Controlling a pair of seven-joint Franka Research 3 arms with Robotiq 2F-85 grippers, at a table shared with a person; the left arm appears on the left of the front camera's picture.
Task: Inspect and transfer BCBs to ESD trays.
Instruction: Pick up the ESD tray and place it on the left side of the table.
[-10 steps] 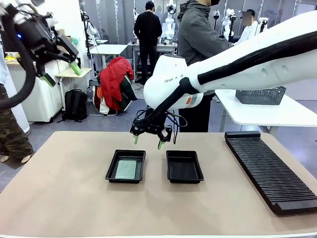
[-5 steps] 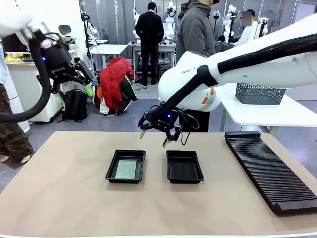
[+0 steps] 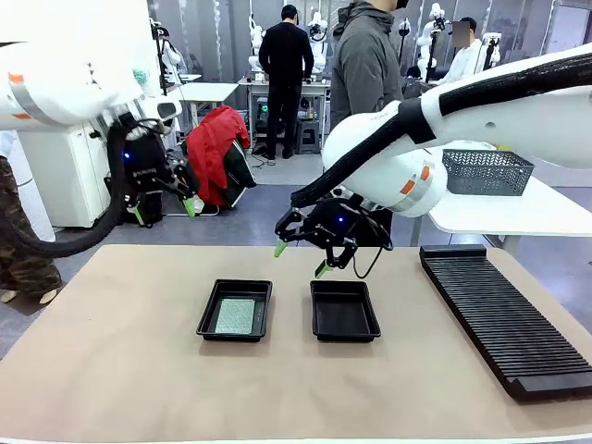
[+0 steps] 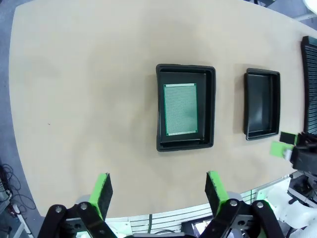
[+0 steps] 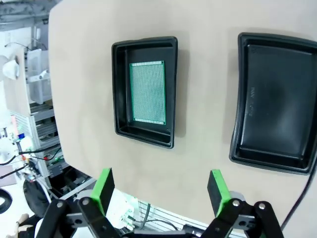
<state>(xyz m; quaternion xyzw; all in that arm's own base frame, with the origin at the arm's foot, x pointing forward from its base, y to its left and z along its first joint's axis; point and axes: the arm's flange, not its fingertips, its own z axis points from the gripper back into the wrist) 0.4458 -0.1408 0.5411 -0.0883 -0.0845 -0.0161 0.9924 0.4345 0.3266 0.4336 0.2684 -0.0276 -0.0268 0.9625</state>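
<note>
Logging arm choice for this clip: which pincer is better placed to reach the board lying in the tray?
Right, probably. The right pincer hangs open just behind the two ESD trays, close to the BCB. The left pincer, also open, sits higher and farther off to the side.

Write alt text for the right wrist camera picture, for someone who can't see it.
From above, a green circuit board lies in one black tray on a tan table; a second black tray beside it is empty. The right gripper hangs open above the table, holding nothing.
</note>
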